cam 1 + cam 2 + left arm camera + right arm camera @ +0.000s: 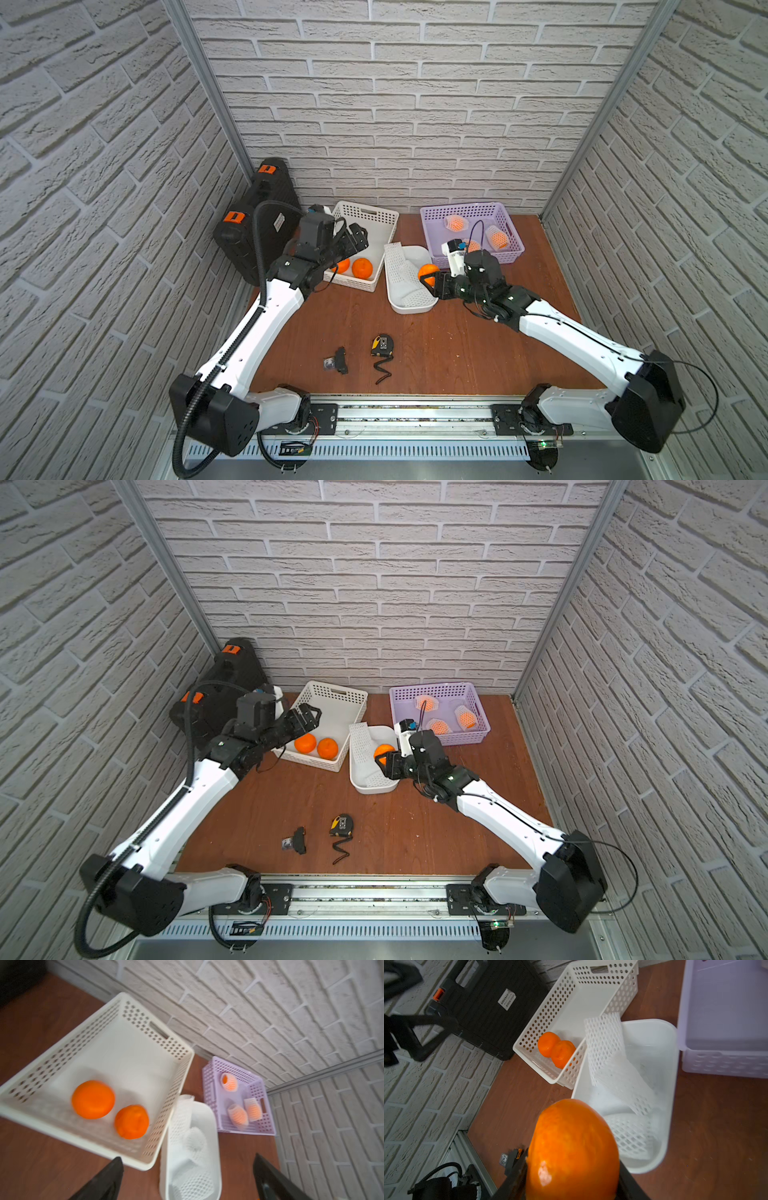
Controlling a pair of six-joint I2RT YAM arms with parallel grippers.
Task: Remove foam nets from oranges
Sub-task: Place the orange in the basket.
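My right gripper (572, 1167) is shut on a bare orange (573, 1147), held just above the near right edge of the white tub (411, 307). Loose foam nets (604, 1039) lie piled in that tub, one draped over its far rim. My left gripper (357, 237) hangs open and empty over the white perforated basket (365, 210), where two bare oranges (361, 267) sit at the near end. In the purple basket (461, 210) lie three oranges in their nets (456, 223), (497, 237), (438, 726).
A black case with orange latches (257, 224) leans against the left wall beside the white basket. A tape measure (382, 345) and a small black part (338, 360) lie on the wooden table near the front. Brick walls close in three sides.
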